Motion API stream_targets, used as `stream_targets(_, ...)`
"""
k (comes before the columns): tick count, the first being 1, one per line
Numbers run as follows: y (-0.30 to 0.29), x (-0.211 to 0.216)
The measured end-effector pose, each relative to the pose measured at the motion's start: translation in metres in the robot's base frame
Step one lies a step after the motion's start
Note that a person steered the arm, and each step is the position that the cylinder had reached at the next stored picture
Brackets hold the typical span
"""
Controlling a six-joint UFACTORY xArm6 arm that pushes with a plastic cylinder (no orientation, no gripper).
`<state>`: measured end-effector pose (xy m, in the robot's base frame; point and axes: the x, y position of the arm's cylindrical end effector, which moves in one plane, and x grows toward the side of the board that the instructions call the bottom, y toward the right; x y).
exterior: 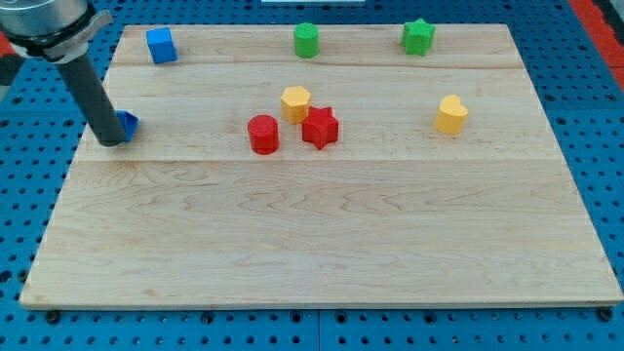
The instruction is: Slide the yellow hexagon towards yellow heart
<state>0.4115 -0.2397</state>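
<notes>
The yellow hexagon [295, 102] sits near the board's middle, touching the red star [320, 128] at its lower right. The yellow heart [450, 114] lies well to the view's right of it, at about the same height. A red cylinder [263, 134] stands just below and left of the hexagon. My tip [109, 139] rests on the board at the far left, far from the hexagon, right against a small blue block [128, 124] that the rod partly hides.
A blue cube [161, 45] sits at the top left. A green cylinder [307, 40] and a green star [418, 36] stand along the top edge. The wooden board [322, 234] lies on a blue pegboard.
</notes>
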Motion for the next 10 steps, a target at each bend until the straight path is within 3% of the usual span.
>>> stream_targets(2,0.005,-0.001)
stream_targets(3,0.041,-0.003)
stream_targets(5,0.088,-0.051)
stream_targets(10,0.126,-0.065)
